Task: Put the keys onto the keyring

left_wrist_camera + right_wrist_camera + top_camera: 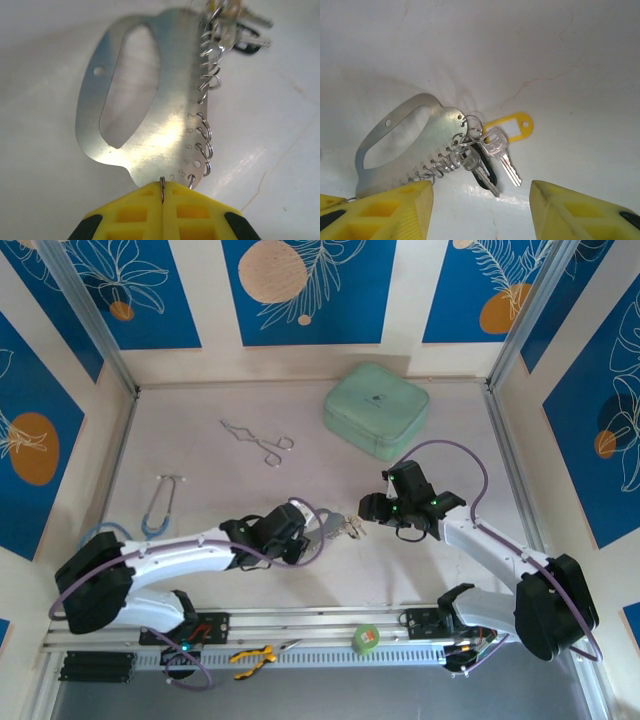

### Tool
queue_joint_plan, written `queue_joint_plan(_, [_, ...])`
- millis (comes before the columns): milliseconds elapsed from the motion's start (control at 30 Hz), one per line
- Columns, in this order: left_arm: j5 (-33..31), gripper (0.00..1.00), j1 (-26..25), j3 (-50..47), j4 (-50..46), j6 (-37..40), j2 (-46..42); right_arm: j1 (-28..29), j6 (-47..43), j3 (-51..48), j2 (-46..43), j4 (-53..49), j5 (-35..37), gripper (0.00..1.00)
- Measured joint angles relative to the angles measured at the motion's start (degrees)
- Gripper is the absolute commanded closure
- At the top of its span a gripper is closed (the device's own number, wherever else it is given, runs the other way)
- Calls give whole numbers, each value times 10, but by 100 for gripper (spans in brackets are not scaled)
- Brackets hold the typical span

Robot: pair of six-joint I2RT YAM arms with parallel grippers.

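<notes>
— How much room do you have?
— Bare table (190, 430) lies beyond both arms. The forceps (258, 440) and green case (375, 410) sit well apart from you, toward the far wall.
— And the keyring (170, 125)?
— Your left gripper (163, 192) is pinched tight on its near edge. Your right gripper (481, 210) is half open, and the keys (492, 150) with the yellow tag (512, 127) lie just beyond its fingertips, bunched at the ring's end.

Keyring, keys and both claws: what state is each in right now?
keyring: gripped at its narrow end.
keys: bunched on small rings at the keyring's far end.
left claw: shut on the keyring.
right claw: open, poised over the keys.
</notes>
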Motion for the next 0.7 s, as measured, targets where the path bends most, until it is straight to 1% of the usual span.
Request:
queue_joint_plan(67, [-11, 100, 0, -19, 40, 41, -21, 0, -8, 4, 0, 3, -2, 46])
queue_joint_plan(200, [-29, 100, 0, -59, 126, 122, -35, 0, -26, 17, 0, 6, -3, 46])
queue_joint_plan(433, [-24, 100, 3, -115, 296, 297, -40, -7, -75, 41, -16, 23, -3, 46])
queue_joint_plan(533, [12, 100, 26, -115, 343, 340, -40, -9, -106, 49, -23, 38, 0, 47])
queue_joint_plan(700, [125, 100, 122, -112, 406, 369, -40, -10, -168, 53, -26, 76, -1, 51])
